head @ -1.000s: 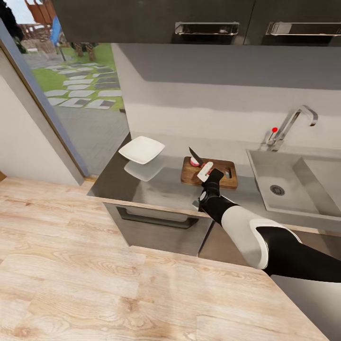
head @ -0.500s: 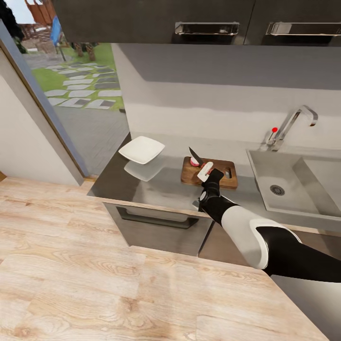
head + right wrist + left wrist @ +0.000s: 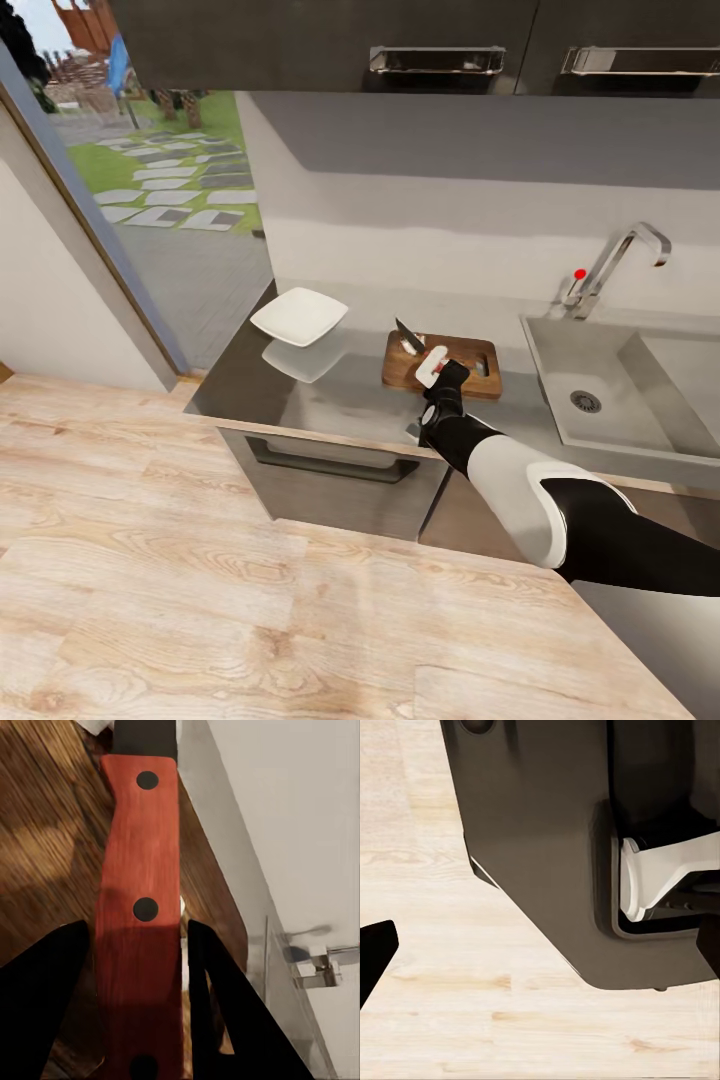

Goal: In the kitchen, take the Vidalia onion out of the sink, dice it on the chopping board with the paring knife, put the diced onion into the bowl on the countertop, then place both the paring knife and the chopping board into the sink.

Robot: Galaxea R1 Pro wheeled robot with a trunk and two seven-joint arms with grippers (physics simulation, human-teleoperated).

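The dark wooden chopping board (image 3: 455,365) lies on the grey countertop (image 3: 340,400) between the bowl and the sink. My right gripper (image 3: 441,369) is shut on the paring knife (image 3: 428,360), whose dark blade points down at small pale diced onion pieces (image 3: 408,346) on the board's far left corner. In the right wrist view the black fingers (image 3: 221,1005) clamp the knife handle (image 3: 139,870), which looks red-brown with rivets there, over the board (image 3: 45,832). The white squarish bowl (image 3: 299,316) sits empty to the left. My left gripper (image 3: 540,952) hangs open over the floor.
The steel sink (image 3: 600,385) with its chrome tap (image 3: 620,255) is at the right. Dark upper cabinets (image 3: 440,50) hang above the counter. A glass door (image 3: 150,200) is to the left, and light wood flooring (image 3: 200,600) is in front of the drawers.
The knife has dropped slightly towards the board. The pinkish onion seen under the blade before is now diced into small pale bits. The camera has not moved.
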